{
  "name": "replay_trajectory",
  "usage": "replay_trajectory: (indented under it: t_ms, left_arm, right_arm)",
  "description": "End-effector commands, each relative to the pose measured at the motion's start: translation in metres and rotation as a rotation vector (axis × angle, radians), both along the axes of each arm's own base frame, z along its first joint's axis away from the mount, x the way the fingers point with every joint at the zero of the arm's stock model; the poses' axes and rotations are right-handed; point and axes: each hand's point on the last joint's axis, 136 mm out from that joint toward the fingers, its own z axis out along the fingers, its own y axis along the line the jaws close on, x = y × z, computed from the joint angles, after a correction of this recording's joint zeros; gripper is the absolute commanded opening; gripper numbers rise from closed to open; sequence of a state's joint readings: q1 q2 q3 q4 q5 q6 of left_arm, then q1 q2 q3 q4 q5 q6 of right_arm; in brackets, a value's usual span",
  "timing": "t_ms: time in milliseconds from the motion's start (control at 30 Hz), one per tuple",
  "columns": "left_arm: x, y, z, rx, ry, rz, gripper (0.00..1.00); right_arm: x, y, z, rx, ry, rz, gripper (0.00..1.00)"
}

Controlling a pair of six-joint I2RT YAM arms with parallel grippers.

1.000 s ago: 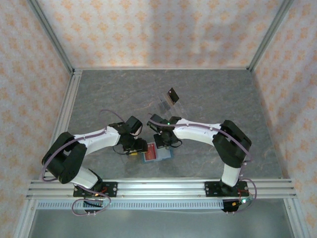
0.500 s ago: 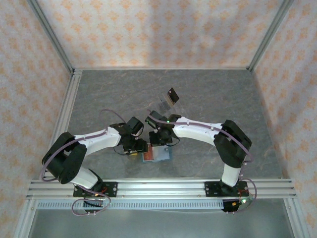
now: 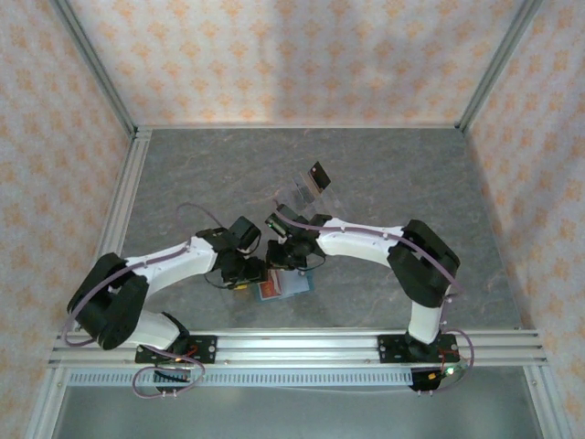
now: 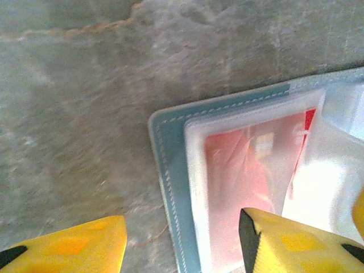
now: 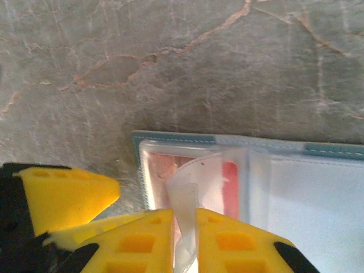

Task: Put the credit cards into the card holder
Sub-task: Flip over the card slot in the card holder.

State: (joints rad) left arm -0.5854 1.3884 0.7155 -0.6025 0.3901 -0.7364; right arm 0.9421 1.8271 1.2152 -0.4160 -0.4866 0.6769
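The teal card holder [image 3: 292, 283] lies open on the table between both arms. Its stitched edge [image 4: 165, 170] and pale inside [image 5: 307, 205] show close up. The red credit card [image 4: 250, 170] sits inside a clear sleeve of the holder, at its left end [image 3: 268, 291]. My right gripper [image 5: 185, 239] is slightly open around a translucent sleeve flap [image 5: 190, 182] lifted above the red card [image 5: 228, 182]. My left gripper [image 4: 182, 244] is open and straddles the holder's left edge. The black credit card [image 3: 318, 173] stands tilted farther back.
A clear plastic rack [image 3: 306, 190] carries the black card just behind the right gripper [image 3: 286, 261]. A yellow finger of the left gripper [image 5: 62, 193] sits close beside the right one. Patterned walls and metal rails enclose the grey table [image 3: 411, 174].
The card holder has slid slightly left. Both grippers have drawn closer together over its left end, and the left arm has stretched out lower.
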Motion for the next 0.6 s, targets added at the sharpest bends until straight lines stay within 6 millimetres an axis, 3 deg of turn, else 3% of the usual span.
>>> replay_trajectory:
  t_ms: [0,100,233,567]
  left_arm:
    - [-0.017,0.033,0.005,0.122,0.045,0.053,0.56]
    - [-0.025,0.054,0.011,0.179,0.051,0.095,0.56]
    - [-0.029,0.065,0.021,0.166,0.025,0.145,0.58]
    - [-0.018,0.052,0.042,0.055,-0.031,0.136,0.67]
  right_arm:
    - [-0.001,0.012,-0.007,0.034,0.029,-0.015,0.19]
    - [0.001,0.018,-0.009,0.057,0.041,-0.021,0.23]
    - [-0.002,0.029,-0.015,0.089,0.070,-0.012,0.27]
    - [0.012,0.041,0.027,0.174,-0.004,0.037,0.37]
